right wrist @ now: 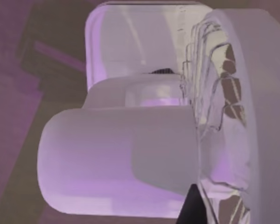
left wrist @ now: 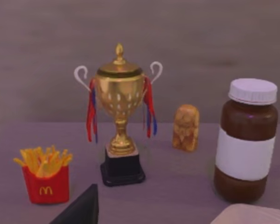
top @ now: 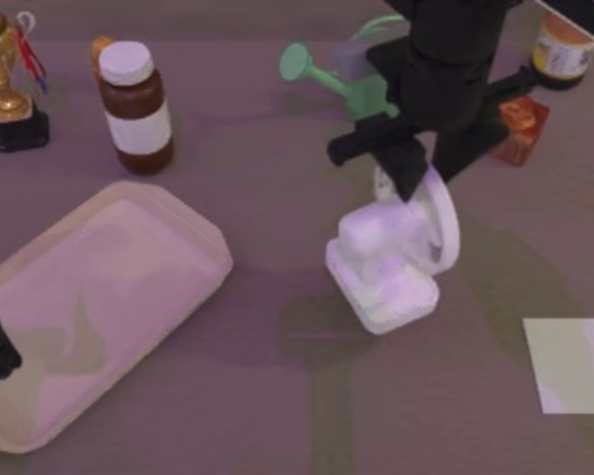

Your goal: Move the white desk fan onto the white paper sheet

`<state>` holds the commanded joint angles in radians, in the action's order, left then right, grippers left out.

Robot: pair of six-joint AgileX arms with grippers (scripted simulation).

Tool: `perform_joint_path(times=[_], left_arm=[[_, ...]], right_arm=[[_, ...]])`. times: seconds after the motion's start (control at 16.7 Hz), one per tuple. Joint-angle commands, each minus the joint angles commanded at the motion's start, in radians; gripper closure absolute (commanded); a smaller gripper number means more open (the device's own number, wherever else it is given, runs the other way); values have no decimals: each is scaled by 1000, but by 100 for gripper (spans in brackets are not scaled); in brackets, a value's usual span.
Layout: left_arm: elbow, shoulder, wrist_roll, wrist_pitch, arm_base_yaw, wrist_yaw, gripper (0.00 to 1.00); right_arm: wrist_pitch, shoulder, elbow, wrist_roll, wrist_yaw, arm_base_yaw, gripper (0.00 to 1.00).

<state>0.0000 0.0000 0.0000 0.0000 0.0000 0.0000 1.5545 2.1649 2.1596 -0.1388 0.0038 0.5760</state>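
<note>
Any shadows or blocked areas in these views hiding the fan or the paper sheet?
Top view: the right arm covers the top of the white desk fan; soft shadows lie beside its base; the white paper sheet runs off the right edge. Right wrist view: the fan fills the picture. Left wrist view: neither shows.

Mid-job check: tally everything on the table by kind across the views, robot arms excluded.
Fans: 1, white desk fan
Paper sheets: 1, white paper sheet
Trays: 1
Jars: 2
Trophies: 1
Watering cans: 1
Fries cartons: 1
Figurines: 1
Red boxes: 1
Total: 10
</note>
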Motion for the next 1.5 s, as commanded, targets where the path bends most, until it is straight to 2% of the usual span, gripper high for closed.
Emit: perform_joint_path(times=[0.18, 0.42, 0.66, 1.2, 1.38, 1.5], left_arm=[[0, 0, 0, 0, 0, 0, 0], [0, 0, 0, 0, 0, 0, 0], [0, 0, 0, 0, 0, 0, 0], [0, 0, 0, 0, 0, 0, 0], [0, 0, 0, 0, 0, 0, 0], [0, 0, 0, 0, 0, 0, 0]], right_arm=[[0, -11, -18, -33, 0, -6, 100], [-8, -73, -112, -221, 1, -43, 100], [-38, -195, -268, -539, 1, -106, 100], [-139, -538, -689, -1397, 1, -273, 100], [-166, -625, -802, -1576, 1, -316, 100], [-177, -661, -850, -1642, 2, -333, 100]])
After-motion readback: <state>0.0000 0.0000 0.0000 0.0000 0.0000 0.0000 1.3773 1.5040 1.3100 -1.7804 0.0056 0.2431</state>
